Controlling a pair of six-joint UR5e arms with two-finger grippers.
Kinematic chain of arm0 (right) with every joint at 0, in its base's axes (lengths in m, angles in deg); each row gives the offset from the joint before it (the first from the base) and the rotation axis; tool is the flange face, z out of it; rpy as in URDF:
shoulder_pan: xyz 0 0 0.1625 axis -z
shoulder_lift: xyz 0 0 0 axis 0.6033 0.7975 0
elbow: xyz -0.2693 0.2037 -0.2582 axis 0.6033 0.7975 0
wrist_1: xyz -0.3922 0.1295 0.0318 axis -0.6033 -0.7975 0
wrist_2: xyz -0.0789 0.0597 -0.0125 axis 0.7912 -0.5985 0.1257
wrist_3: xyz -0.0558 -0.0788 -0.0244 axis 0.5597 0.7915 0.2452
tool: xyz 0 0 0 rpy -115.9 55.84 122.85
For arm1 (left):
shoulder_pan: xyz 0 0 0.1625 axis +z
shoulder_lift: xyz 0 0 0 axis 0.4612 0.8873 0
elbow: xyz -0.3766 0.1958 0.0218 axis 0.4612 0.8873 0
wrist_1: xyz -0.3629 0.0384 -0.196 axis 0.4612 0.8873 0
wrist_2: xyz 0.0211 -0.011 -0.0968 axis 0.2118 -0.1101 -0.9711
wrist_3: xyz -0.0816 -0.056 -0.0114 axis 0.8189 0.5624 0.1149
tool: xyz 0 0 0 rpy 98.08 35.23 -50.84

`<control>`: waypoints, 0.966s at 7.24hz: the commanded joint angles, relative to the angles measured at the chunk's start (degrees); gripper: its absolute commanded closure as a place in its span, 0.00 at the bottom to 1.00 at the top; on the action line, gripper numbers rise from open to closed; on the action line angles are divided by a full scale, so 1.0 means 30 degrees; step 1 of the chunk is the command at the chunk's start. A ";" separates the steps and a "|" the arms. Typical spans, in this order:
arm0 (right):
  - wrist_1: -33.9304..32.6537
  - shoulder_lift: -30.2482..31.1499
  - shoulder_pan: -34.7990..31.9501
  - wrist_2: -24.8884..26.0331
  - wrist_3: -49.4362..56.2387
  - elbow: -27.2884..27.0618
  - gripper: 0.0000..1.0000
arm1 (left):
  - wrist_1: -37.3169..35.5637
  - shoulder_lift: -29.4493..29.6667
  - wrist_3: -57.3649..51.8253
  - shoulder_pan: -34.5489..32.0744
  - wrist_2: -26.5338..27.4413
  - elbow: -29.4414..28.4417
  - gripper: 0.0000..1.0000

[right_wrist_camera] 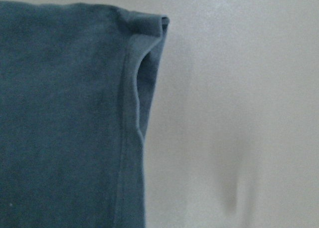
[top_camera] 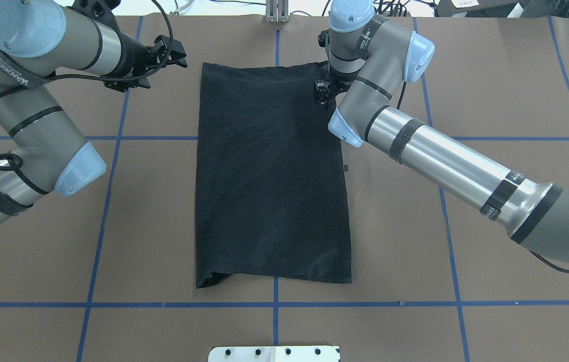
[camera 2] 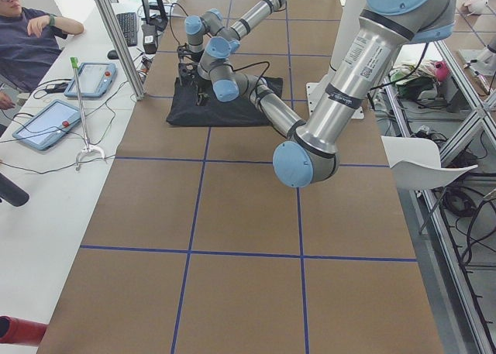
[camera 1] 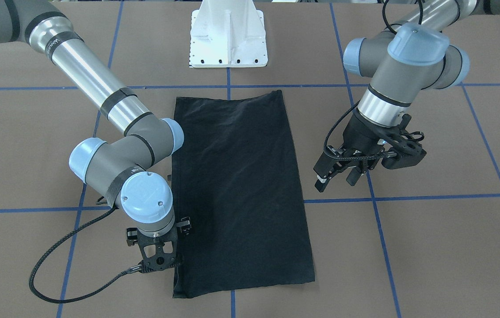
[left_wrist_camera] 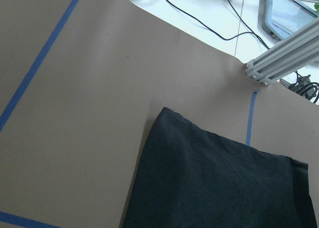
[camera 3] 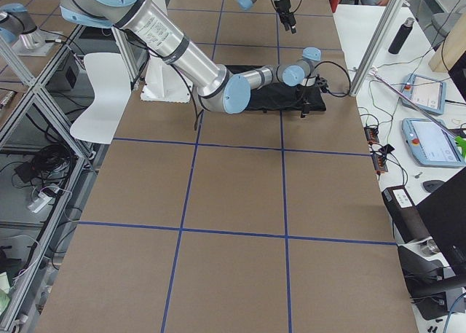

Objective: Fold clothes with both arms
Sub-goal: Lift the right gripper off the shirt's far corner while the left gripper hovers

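So the black short-sleeved T-shirt is folded into a long plain strip. It's lying flat on the brown paper-covered table with its blue tape grid, straight out from the white pedestal base. The right gripper is down at the shirt corner farthest from the base, but it's wide open, not pinching. The left gripper hangs beside the other long edge, clear of the cloth, with its fingers spread and empty. Across the table from the base there's a white bench with tablets and a seated person.
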 commanded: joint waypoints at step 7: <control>-0.0255 0.0680 -0.0903 -0.3164 -0.2338 -0.3133 0.00 | 0.0000 -0.0017 -0.0029 0.0010 -0.0059 0.0145 0.00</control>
